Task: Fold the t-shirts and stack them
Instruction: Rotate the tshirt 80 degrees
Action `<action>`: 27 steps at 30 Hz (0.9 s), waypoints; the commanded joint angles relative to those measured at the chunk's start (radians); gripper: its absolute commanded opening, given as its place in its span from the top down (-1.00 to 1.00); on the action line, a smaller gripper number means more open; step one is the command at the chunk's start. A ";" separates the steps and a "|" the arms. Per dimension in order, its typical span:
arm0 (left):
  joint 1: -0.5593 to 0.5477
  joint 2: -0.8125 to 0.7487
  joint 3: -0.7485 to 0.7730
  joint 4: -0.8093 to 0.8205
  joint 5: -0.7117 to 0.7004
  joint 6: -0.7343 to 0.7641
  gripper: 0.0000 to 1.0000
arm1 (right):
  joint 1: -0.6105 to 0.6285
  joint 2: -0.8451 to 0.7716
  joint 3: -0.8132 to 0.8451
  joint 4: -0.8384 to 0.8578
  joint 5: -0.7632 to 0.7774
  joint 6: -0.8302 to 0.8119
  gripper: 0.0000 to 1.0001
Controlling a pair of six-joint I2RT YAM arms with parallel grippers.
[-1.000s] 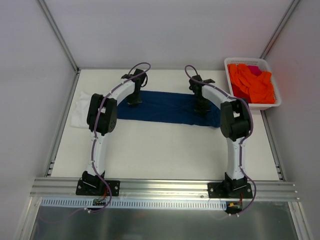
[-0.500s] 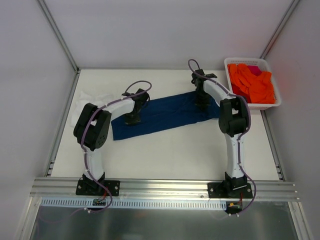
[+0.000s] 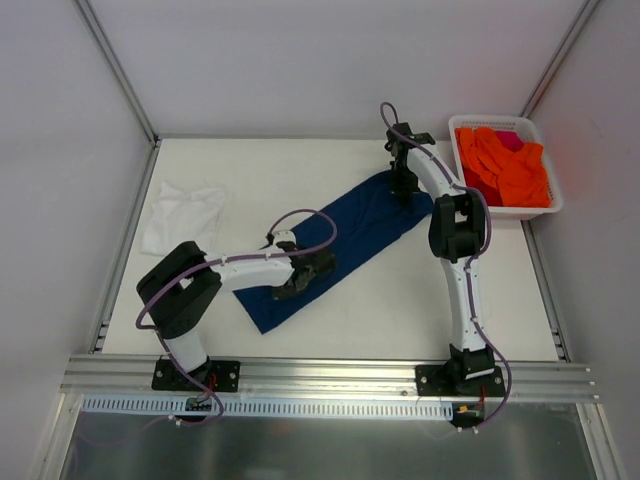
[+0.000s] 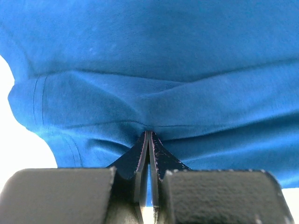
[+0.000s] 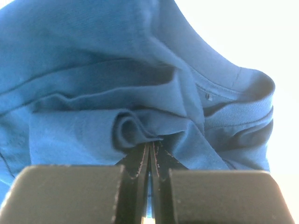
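Navy tee [image 3: 365, 225]: we see it as a narrow diagonal band on the worktop [image 3: 380, 312], running from lower left of centre up to the upper right. It lies low betw. the two arms, and both wrist views show the cloth doubled in layers.
Left jaws: pressed together, no gap. In the left wrist view the tips pinch a small ridge of the blue cloth, w/ creases fanning out from the pinch. In the top view they sit on the band's lower-left end.
Left arm [image 3: 245, 268]: low, reaching rightward across the lower left of the frame.
Right jaws: also closed tight, nipping a rolled fold of the same tee. The ribbed collar [image 5: 243, 105] is just right of the pinch in the right wrist view. In the top view they sit at the band's upper-right end.
Right arm [image 3: 455, 225]: runs up the right side of the frame, wrist at the tee's far end.
White tee [image 3: 183, 215]: folded flat at the left of the frame on the worktop, well apart from the navy one. Neither arm touches it.
Basket [image 3: 528, 212]: white, upper right, just beside the right arm. We see orange cloth [image 3: 505, 165] in it + a bit of pink [image 3: 512, 141].
Tees: apart, not stacked.
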 commanded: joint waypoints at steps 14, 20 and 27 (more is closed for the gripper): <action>-0.469 0.277 0.349 -0.177 0.212 -0.365 1.00 | -0.065 0.067 0.136 0.094 -0.187 -0.043 0.98; -0.487 0.290 0.437 -0.265 0.147 -0.378 1.00 | -0.098 0.069 0.133 0.183 -0.297 -0.044 0.99; -0.489 0.194 0.556 -0.565 -0.067 -0.486 1.00 | -0.103 -0.090 0.053 0.384 -0.389 -0.069 0.56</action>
